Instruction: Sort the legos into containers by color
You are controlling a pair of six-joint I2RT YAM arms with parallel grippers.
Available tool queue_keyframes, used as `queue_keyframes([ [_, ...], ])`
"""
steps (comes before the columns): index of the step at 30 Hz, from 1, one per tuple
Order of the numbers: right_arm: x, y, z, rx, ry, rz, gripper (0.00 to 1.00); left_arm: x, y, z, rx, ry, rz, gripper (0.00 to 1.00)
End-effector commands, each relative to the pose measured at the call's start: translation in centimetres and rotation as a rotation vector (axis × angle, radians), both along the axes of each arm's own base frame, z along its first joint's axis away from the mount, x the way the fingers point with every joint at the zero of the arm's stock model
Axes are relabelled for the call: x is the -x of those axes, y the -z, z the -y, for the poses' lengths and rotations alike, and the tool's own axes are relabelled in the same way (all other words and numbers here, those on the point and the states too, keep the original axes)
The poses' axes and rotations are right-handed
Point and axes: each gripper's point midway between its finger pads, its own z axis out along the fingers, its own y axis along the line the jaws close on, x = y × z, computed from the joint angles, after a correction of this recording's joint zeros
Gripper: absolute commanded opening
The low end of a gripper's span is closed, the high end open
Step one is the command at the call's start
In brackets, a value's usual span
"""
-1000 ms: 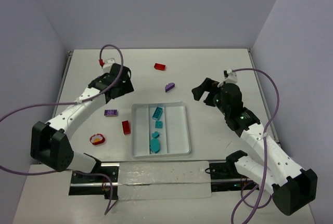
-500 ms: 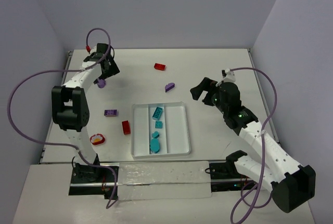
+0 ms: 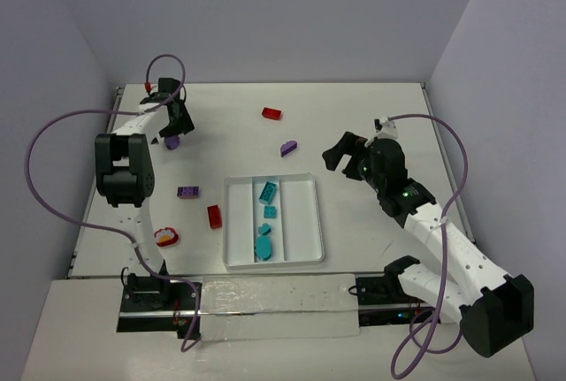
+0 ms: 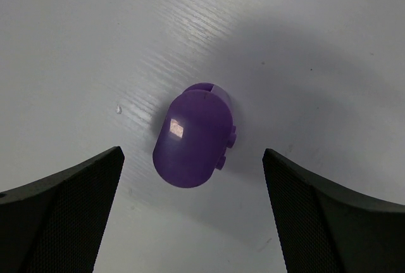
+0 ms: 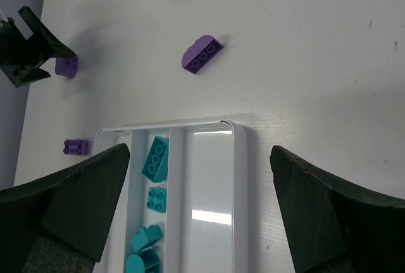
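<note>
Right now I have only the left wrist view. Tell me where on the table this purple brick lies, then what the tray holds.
Observer: The purple rounded brick lies in the far left part of the table, under the open left gripper.
Operator: Now the tray.
Observer: The white tray holds four teal bricks, all in its middle compartment; nothing purple is in it.
Operator: Report the right arm.
Observer: The right gripper is open and holds nothing, out past the tray's far right corner.
</note>
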Motion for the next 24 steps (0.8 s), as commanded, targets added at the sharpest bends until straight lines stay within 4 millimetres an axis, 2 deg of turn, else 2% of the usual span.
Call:
queue_keyframes([
  [1, -0.9, -2.4, -0.2, -0.019, 0.000, 0.071, 1.00, -2.6, -0.7, -0.1, 0.005, 0.060, 0.067, 0.99],
  [4, -0.9, -2.3, -0.2, -0.017, -0.001, 0.068, 1.00, -2.9, -0.3, -0.4, 0.005, 0.067, 0.063, 0.95],
  [7, -0.9, -2.2, -0.2, -0.012, -0.002, 0.064, 1.00, -3.1, 0.1, -0.5, 0.025, 0.063, 0.068, 0.85],
  [13, -0.8, -2.5, -0.1, -0.011, 0.001, 0.068, 1.00, -2.8, 0.2, -0.3, 0.045, 0.056, 0.072, 0.46],
  [14, -0.8, -2.6, 0.0, -0.011, 0.002, 0.070, 1.00, -2.7, -0.2, -0.3, 0.046, 0.053, 0.079, 0.34],
  [15, -0.8, -2.7, 0.0, -0.012, 0.002, 0.072, 1.00, -2.6, -0.3, -0.3, 0.046, 0.052, 0.080, 0.33],
  [16, -0.8, -2.7, 0.0, -0.013, 0.000, 0.075, 1.00, -2.5, -0.6, -0.3, 0.045, 0.051, 0.083, 0.27],
  [19, -0.6, -3.0, 0.0, -0.017, 0.002, 0.080, 1.00, -2.2, -2.0, -0.2, 0.054, 0.046, 0.105, 0.26],
  [23, -0.4, -3.2, 0.1, -0.021, 0.001, 0.088, 1.00, -1.7, -5.8, 1.2, 0.082, 0.057, 0.169, 0.19],
  [24, -0.4, -3.3, 0.1, -0.022, 0.002, 0.091, 1.00, -1.3, -7.2, 2.0, 0.072, 0.062, 0.186, 0.16],
])
